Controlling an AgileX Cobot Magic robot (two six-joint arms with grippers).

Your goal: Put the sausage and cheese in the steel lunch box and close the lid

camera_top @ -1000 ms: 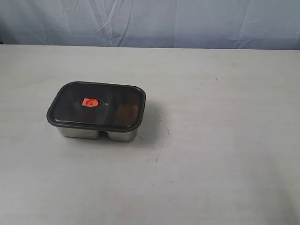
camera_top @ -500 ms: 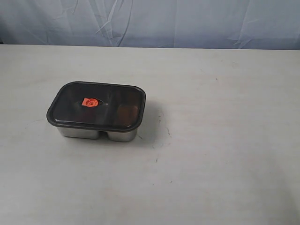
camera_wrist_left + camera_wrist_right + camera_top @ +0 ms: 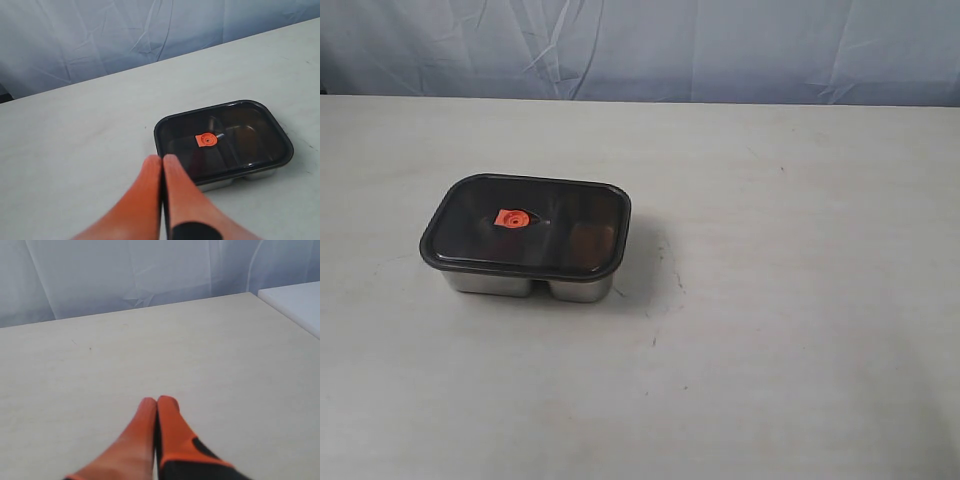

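The dark see-through lid sits on the shiny steel lunch box; my left end effector and right end effector are pressed together

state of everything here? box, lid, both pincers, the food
steel lunch box: upright, covered
lid: seated on the box, valve tab facing up
left pincer: shut, holding nothing
right pincer: shut, holding nothing
sausage, cheese: not visible outside the box; lid too dark to tell what is inside
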